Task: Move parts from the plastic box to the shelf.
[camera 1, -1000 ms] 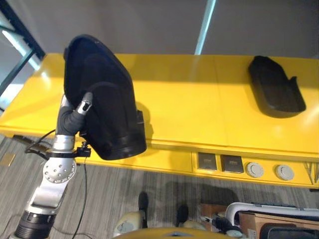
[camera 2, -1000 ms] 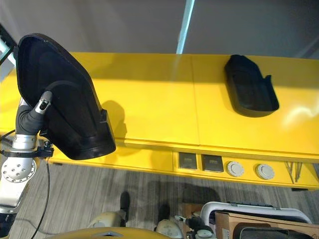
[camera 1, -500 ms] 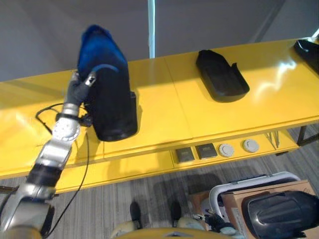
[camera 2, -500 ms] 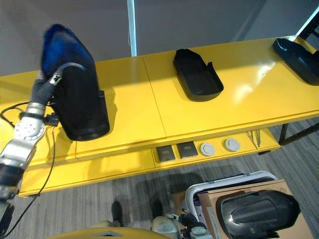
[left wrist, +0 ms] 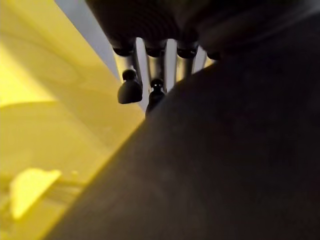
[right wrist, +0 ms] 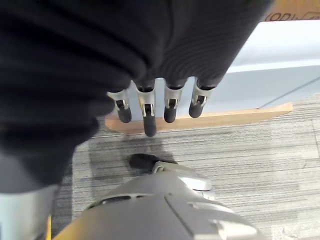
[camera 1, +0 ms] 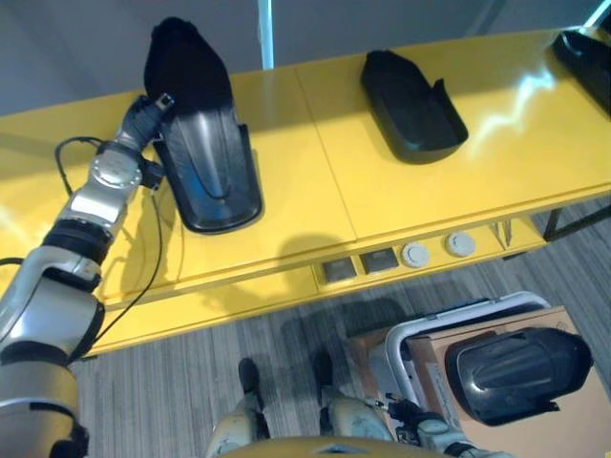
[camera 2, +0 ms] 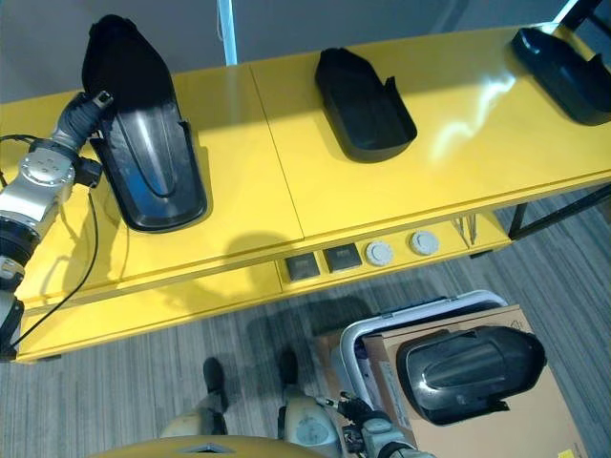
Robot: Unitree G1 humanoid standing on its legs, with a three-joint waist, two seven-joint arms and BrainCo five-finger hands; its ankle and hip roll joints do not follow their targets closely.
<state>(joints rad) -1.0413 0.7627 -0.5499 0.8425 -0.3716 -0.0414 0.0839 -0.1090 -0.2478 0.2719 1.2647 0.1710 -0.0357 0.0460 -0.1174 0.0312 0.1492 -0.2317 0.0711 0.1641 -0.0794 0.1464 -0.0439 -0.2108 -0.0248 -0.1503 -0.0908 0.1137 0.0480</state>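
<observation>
Fingers [right wrist: 145, 112] of the right hand [right wrist: 75, 45] hang straight and empty. Beyond, the left hand [camera 2: 84, 110] grips the black part [camera 2: 143, 153] above the yellow shelf [camera 2: 239, 191], left of another part [camera 2: 363, 105].

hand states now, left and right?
Left hand: on the long black moulded plastic part above the yellow shelf; gripping it.
Right hand: open, empty.
</observation>
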